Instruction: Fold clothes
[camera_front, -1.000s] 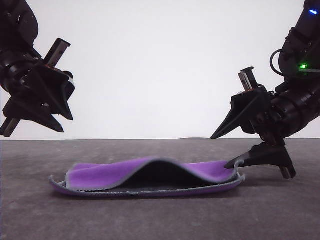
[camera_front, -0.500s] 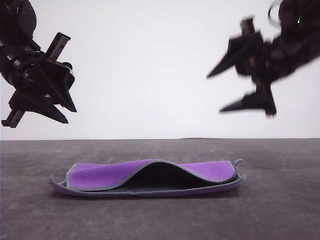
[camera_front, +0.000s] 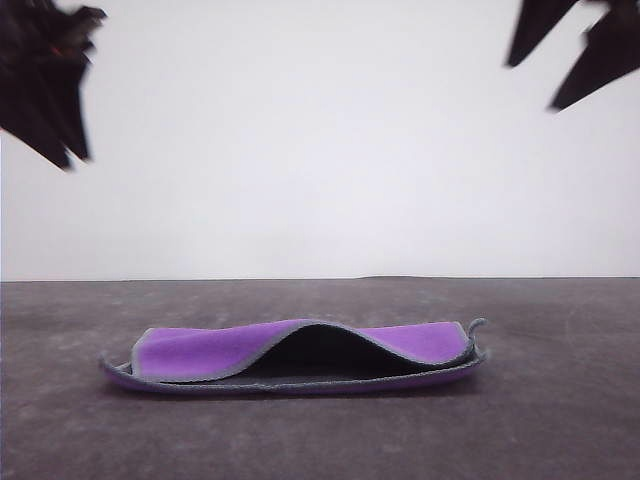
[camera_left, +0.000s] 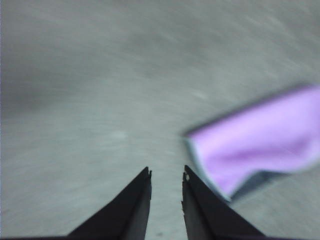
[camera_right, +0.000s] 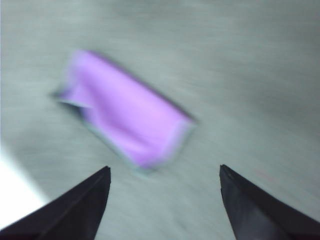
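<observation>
The grey desk (camera_front: 560, 420) carries the folded cloth (camera_front: 300, 352), purple face up, long axis running left-right. No writing is legible. Right gripper (camera_right: 165, 172) spread wide, empty; left gripper (camera_left: 166, 175) nearly closed, empty.

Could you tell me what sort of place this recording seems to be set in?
Probably a lab test bench: a bare grey tabletop, a plain white backdrop, and a single folded purple cloth lying flat as the work piece.
</observation>
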